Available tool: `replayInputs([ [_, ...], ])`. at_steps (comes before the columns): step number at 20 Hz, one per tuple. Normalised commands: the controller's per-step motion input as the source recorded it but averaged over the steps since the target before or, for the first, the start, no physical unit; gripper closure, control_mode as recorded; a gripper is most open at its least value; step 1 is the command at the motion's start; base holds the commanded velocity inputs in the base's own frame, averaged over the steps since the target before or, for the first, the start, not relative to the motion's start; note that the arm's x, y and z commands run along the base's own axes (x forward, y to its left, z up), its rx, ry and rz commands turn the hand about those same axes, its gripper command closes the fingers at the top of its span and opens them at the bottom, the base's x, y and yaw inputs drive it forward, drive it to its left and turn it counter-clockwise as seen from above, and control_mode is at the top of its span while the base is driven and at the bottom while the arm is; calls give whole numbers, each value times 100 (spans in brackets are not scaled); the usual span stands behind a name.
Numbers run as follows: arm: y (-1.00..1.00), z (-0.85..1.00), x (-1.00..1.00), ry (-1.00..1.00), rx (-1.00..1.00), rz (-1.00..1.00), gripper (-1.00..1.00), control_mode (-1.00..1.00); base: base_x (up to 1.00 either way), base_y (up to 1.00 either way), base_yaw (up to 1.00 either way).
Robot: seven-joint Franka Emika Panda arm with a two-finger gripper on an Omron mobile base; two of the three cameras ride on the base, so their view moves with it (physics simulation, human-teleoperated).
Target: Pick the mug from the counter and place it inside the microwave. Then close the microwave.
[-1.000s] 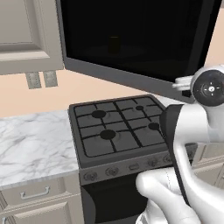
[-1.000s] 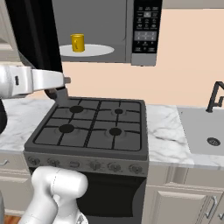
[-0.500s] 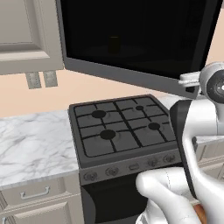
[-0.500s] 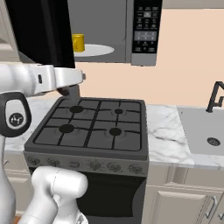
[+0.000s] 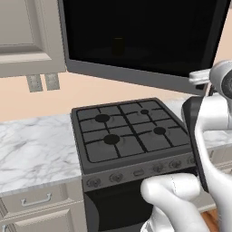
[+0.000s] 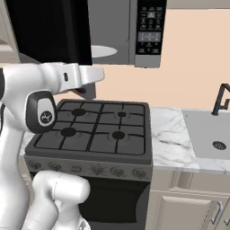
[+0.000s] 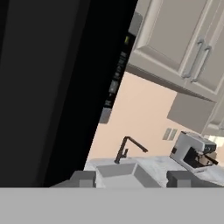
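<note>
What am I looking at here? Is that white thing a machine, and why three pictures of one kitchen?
The white thing is a robot arm on a base that can drive, in a computer-drawn kitchen. Two cameras ride on the base behind the arm, one to its left and one to its right, so two of the pictures show the same black stove from two sides. The third camera sits on the hand and looks out past the claw. Its two dark tips stand apart with nothing between them.

Above the stove hangs the microwave, with its dark door swung open and a white turntable inside. The marble counter runs on both sides of the stove, with a sink on the right. I cannot make out a mug.
</note>
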Motion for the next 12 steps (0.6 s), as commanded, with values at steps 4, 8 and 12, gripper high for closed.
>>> replayInputs([
  [4,0,0,64,-1,-2,0,-100,-100,0,0,0],
  [8,1,0,69,0,-5,0,-100,-100,0,0,0],
  [12,5,0,68,0,-6,0,-100,-100,0,0,0],
])
